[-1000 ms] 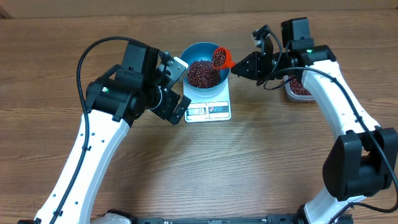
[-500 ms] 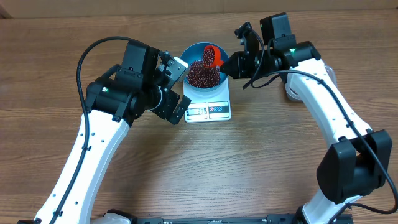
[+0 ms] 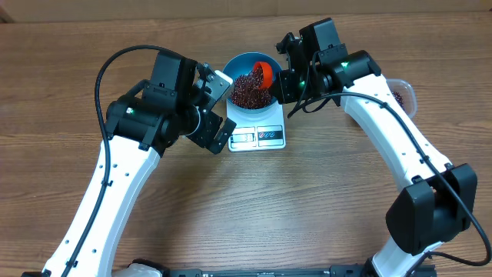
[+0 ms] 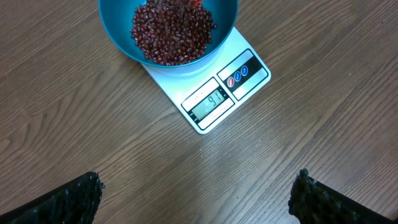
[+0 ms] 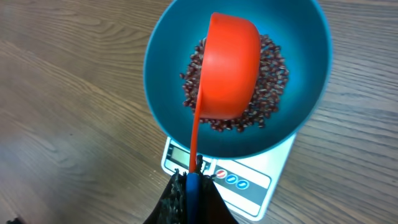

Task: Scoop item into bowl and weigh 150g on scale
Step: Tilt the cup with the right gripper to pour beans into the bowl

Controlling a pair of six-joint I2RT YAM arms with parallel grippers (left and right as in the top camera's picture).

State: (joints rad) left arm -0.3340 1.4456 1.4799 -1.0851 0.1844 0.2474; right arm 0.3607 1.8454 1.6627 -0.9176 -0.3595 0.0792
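The teal-blue bowl [image 3: 247, 83] [image 4: 118, 25] [image 5: 311, 74] stands on the white scale [image 3: 260, 132] [image 4: 217, 93] [image 5: 249, 186] and holds a heap of dark red-brown beans [image 3: 247, 91] [image 4: 171, 34] [image 5: 273, 68]. My right gripper [image 3: 281, 81] [image 5: 191, 180] is shut on the blue-ended handle of an orange scoop [image 3: 264, 73] [image 5: 230, 68], which is turned upside down over the beans in the bowl. My left gripper [image 4: 196, 199] hangs open above bare table just left of the scale, its fingertips [image 4: 74, 199] wide apart with nothing between them.
A clear plastic tub [image 3: 401, 94] with more beans stands at the back right, partly hidden behind the right arm. The left arm's body [image 3: 169, 108] sits close to the left of the bowl and scale. The table is brown wood.
The right arm has swung left over the bowl and rolled the scoop over, tipping its beans onto the heap. The tub has stayed in view. The left arm has stayed still.
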